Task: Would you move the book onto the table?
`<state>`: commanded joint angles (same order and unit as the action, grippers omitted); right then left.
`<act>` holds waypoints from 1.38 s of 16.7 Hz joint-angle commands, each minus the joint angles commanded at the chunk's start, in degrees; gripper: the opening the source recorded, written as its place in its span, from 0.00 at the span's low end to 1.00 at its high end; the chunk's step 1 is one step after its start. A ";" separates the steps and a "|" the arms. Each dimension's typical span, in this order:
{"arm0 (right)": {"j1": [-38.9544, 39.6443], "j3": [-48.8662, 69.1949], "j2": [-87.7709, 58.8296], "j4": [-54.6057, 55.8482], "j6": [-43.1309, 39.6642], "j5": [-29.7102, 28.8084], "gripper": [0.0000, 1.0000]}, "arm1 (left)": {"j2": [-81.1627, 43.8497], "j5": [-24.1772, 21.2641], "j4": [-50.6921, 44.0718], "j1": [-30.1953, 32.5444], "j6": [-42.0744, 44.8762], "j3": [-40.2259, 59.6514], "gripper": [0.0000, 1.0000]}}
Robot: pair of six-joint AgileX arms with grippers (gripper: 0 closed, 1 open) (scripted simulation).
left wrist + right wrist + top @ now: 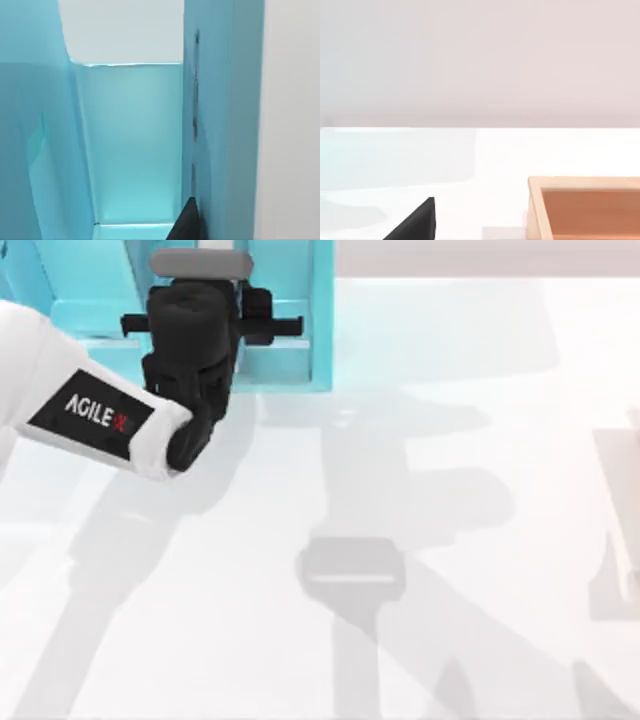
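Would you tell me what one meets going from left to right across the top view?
Left arm's white link → left gripper reaching into the light-blue shelf unit → bare white table → pale wooden object at the right edge.

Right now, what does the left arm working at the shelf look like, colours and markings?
The left arm has a smooth, rounded white shell carrying a black panel lettered AGILEX in white, with a red final letter. Past that, the wrist and left gripper are matte black and blocky, with a grey rounded bar across the end. No loose cables show.
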<state>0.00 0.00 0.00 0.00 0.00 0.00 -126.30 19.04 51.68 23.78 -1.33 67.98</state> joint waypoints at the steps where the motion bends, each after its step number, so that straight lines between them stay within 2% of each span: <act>1: 0.00 0.00 0.00 0.00 0.00 0.00 1.00 | 3.69 0.86 -2.15 0.81 -0.12 -1.61 0.00; 8: 0.00 0.00 0.00 0.00 0.00 0.00 1.00 | 36.29 8.38 -19.95 7.69 -0.83 -14.78 0.00; 12: 0.00 0.00 0.00 0.00 0.00 0.00 1.00 | 49.01 11.87 -27.73 10.94 -1.01 -20.39 0.00; 20: 0.00 0.00 0.00 0.00 0.00 0.00 1.00 | 51.77 12.84 -29.83 11.63 -0.96 -21.93 0.00; 23: 0.00 0.00 0.00 0.00 0.00 0.00 1.00 | 51.48 12.98 -30.57 12.44 2.10 -21.26 0.00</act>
<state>0.00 0.00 0.00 0.00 0.00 0.00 -74.82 32.01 21.12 36.22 0.76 46.72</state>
